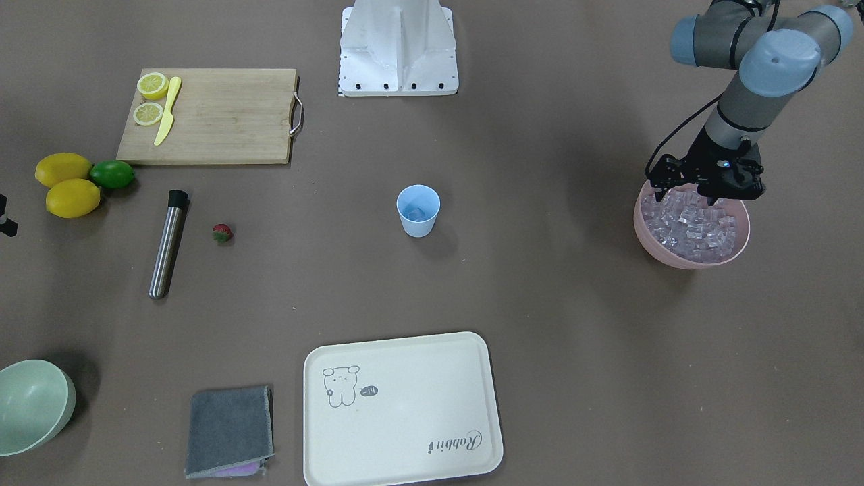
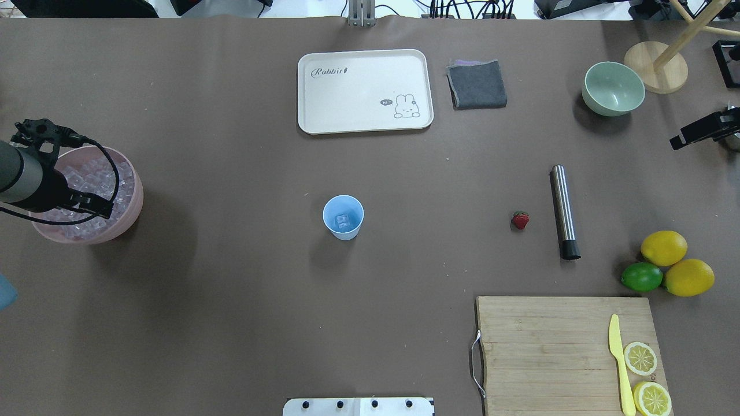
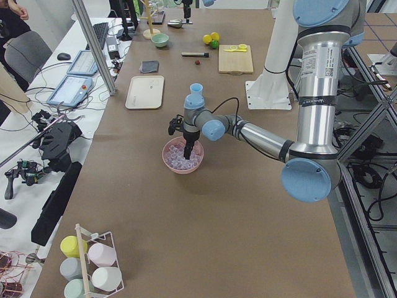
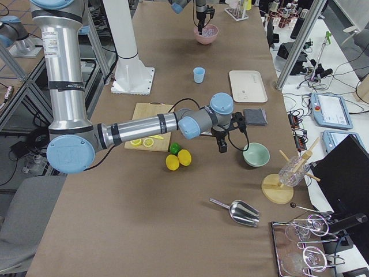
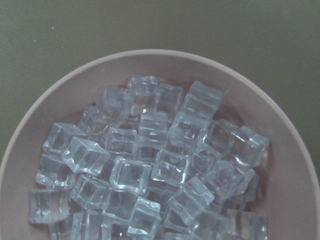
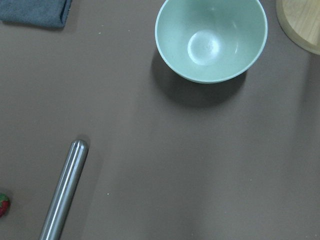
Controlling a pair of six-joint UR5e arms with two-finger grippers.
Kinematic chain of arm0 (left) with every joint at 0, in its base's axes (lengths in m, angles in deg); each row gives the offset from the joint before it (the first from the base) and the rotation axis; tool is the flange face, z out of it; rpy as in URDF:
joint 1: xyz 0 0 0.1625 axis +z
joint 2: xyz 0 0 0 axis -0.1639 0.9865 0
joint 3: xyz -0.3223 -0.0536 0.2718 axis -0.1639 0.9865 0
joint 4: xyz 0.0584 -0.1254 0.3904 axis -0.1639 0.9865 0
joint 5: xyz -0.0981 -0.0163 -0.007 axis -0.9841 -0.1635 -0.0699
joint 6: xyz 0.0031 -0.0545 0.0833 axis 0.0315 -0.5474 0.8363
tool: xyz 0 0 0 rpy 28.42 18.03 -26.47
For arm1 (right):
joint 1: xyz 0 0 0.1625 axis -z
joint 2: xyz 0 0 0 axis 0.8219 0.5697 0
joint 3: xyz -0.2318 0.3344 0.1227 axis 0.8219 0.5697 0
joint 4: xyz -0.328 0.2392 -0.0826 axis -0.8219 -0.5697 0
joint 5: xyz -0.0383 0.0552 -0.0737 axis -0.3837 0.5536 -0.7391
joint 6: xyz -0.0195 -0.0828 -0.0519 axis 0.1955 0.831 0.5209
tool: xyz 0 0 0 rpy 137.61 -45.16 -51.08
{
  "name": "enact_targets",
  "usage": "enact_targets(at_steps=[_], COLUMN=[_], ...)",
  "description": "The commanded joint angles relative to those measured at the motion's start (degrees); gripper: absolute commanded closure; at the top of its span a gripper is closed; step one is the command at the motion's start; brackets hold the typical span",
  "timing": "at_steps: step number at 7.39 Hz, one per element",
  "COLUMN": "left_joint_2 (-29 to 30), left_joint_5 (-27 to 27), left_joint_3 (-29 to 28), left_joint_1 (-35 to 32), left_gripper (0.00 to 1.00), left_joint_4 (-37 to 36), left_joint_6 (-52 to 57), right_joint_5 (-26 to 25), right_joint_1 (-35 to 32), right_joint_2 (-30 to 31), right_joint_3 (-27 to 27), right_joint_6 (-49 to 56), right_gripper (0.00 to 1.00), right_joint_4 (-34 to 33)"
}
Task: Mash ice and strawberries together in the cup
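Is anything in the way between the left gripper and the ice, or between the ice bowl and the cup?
Nothing visible. The left gripper hangs directly over the ice in the pink bowl, and no object lies between that bowl and the cup.

A long table (image 2: 231, 323) under a matt brown cover fills most of each view, evenly lit, with soft shadows. In the left-side view a white bench (image 3: 46, 77) runs along the left edge, a grey chair (image 3: 25, 53) stands at upper left, and a metal post (image 3: 94, 46) rises at the table's edge.
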Motion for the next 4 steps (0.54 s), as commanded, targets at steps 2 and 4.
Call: enact_targets(at_steps=[2, 4], left_joint_2=[0.38, 0.38], left_joint_5=[0.00, 0.00], left_joint_3=[-1.06, -1.59], left_joint_1=[1.66, 1.85], left_gripper=[0.07, 0.10], left_joint_4=[0.30, 0.39], left_joint_6=[0.08, 0.08], right_joint_5=[0.26, 0.43], right_joint_1=[0.00, 0.00], right_joint_2=[0.07, 0.07], right_joint_3=[-0.13, -0.13], right_joint_6=[-0.09, -0.09], right_gripper=[0.00, 0.00], right_joint_4=[-0.01, -0.09])
